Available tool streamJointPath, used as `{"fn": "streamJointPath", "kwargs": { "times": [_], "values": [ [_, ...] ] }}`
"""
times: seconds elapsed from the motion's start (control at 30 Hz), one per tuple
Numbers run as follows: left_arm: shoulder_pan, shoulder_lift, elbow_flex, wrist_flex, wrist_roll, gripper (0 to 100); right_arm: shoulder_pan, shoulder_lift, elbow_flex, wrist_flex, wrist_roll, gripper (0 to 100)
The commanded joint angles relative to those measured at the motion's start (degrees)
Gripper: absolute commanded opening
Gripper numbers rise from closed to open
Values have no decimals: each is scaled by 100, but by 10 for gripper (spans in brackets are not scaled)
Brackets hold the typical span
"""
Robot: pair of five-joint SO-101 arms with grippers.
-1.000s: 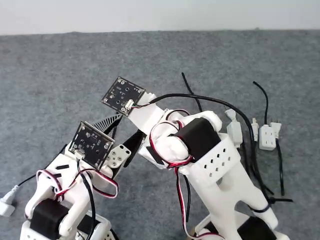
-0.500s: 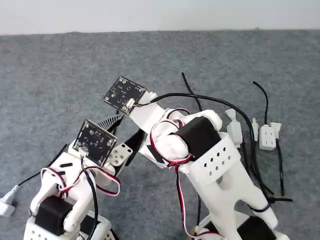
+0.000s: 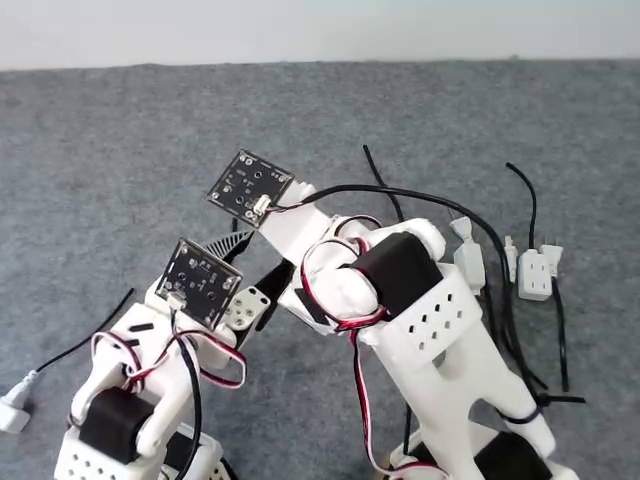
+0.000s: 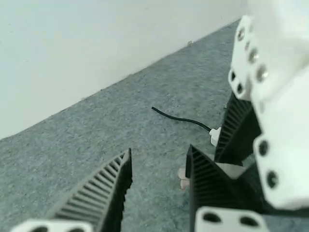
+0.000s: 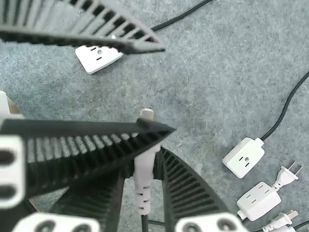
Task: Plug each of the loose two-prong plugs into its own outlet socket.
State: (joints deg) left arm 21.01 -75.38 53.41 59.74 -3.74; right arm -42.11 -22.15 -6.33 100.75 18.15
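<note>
Plainly, the right gripper (image 5: 145,162) pinches a white two-prong plug (image 5: 144,186) by its body, with the prongs poking out past the fingertips. The left gripper (image 4: 159,154) stands spread, and the prongs reach into its gap. In the left wrist view, the pale nub beside one finger is probably that tip. An outlet socket (image 5: 98,57) lies on the grey carpet (image 5: 217,72) just beyond. A second outlet socket (image 5: 244,158) lies well apart.

Left arm's fingers (image 4: 104,193) gape apart; right arm's fingers (image 5: 186,188) are pinched close.
</note>
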Motion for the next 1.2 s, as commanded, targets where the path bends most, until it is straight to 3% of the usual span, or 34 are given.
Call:
{"fn": "streamJointPath", "kwargs": {
  "times": [0.0, 0.67, 0.8, 1.03, 1.17],
  "values": [
    [9, 18, 224, -211, 0, 188, 92, -277, -484, 242, 18, 8],
    [290, 18, 804, -730, 0, 188, 92, -576, -686, 242, -79, 7],
    [-273, 18, 787, -914, 35, 188, 92, -549, -571, 233, -88, 7],
    [-1925, 70, 708, -1521, 387, 188, 66, -207, -510, 198, -141, 7],
    [-2593, 79, 321, -1257, 396, 188, 66, 637, -519, -57, -545, 7]
  ]
}}
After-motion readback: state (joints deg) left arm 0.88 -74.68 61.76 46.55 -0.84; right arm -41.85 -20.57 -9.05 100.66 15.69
